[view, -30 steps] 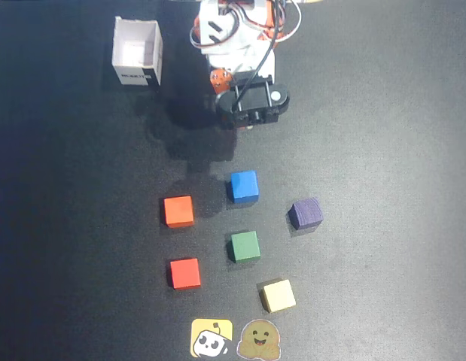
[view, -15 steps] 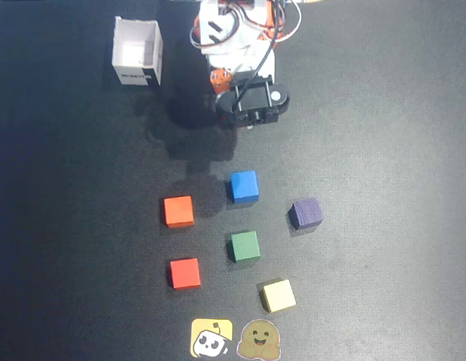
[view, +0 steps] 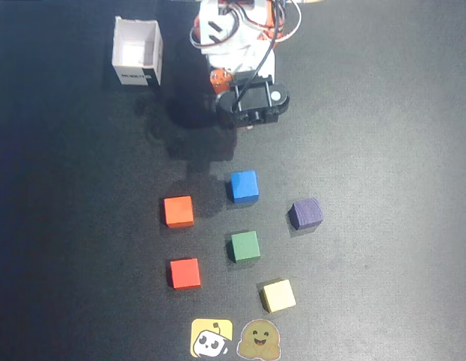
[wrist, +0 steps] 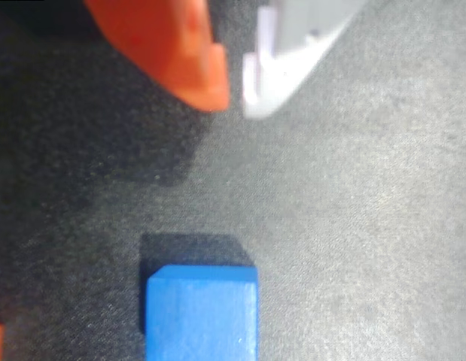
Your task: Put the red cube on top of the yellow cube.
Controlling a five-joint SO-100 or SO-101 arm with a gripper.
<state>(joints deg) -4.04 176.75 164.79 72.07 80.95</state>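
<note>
In the overhead view the red cube (view: 185,273) sits on the dark mat at the lower left, with the lighter orange-red cube (view: 178,211) just behind it. The pale yellow cube (view: 278,295) sits to the lower right, well apart from the red one. The arm (view: 251,98) is folded at the top centre, far from both cubes. In the wrist view my gripper (wrist: 234,101) hangs above bare mat with its orange and white fingertips almost touching and nothing between them. Neither the red nor the yellow cube shows in the wrist view.
A blue cube (view: 244,186) lies nearest the arm and shows in the wrist view (wrist: 202,312). A green cube (view: 245,246) and a purple cube (view: 306,213) lie mid-mat. A white open box (view: 137,53) stands top left. Two flat stickers (view: 211,338) (view: 257,340) lie at the front edge.
</note>
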